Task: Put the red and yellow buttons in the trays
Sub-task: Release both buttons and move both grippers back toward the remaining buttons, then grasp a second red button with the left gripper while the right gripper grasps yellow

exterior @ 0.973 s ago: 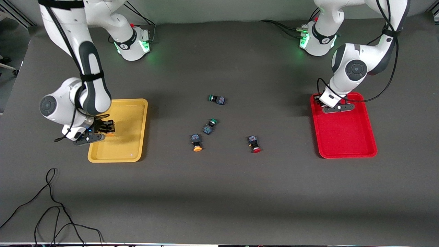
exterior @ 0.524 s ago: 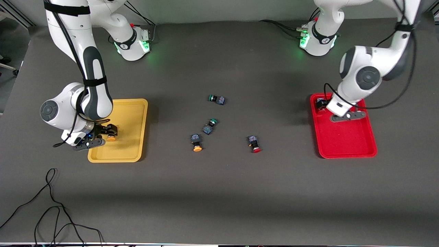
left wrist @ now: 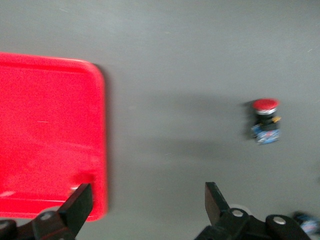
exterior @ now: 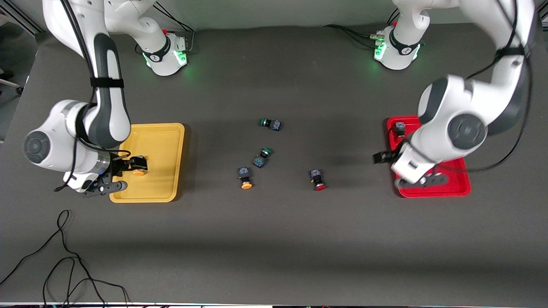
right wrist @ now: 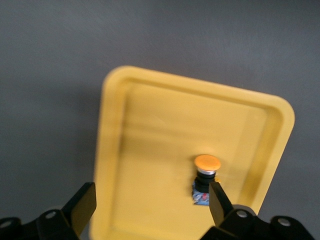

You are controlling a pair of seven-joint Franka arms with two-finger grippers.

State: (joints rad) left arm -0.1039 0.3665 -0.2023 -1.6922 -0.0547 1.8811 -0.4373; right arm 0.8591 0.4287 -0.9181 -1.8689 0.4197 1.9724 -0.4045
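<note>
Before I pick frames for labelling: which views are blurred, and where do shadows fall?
Front view: sharp on the table; the left arm's upper link is smeared, and soft shadows lie beside the yellow tray and red tray. Left wrist view: blurred throughout, red tray edge soft. Right wrist view: mildly soft, orange-capped button readable.

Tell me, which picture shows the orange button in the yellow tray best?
The right wrist view: the orange button fills it, cap and body clear, in the yellow tray. The front view shows it tiny. The left wrist view misses it.
</note>
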